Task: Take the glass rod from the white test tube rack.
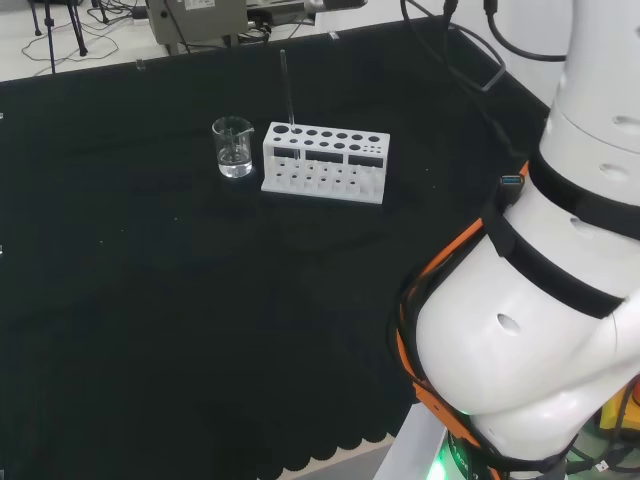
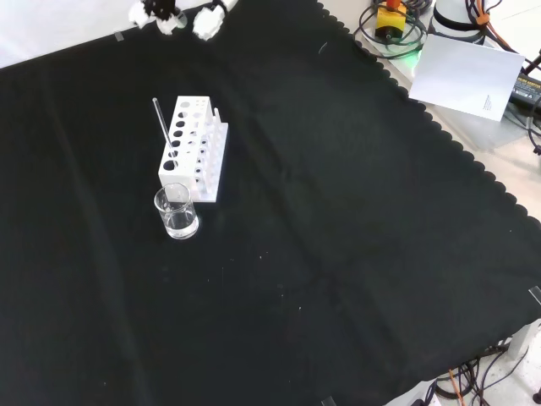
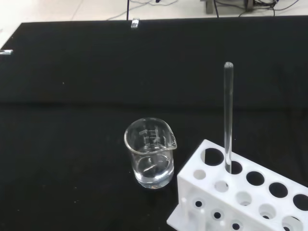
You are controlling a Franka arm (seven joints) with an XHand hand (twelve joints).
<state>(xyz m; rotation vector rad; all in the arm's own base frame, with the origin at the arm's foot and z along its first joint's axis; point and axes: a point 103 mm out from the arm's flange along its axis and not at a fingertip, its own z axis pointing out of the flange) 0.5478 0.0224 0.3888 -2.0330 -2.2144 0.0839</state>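
Glass rod [image 2: 162, 123] upright in second hole from end of white rack [image 2: 193, 149], beaker-side; beaker [image 2: 176, 212] just beside. Hand [image 2: 179, 15] at front view's top edge, well apart, holding nothing, finger state unclear; rod axis vertical, needs approach from above

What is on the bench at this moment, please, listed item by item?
Test tube rack: one, white, on the black cloth.
Glass rod: one, clear, upright in the second hole from the rack's end nearest the beaker.
Beaker: one, clear glass, beside the rack's end.
Paper sheet: one, white, off the cloth at the front view's top right.
Arm links: white, at the head view's right.
Robot hand: black and white, at the front view's top edge.
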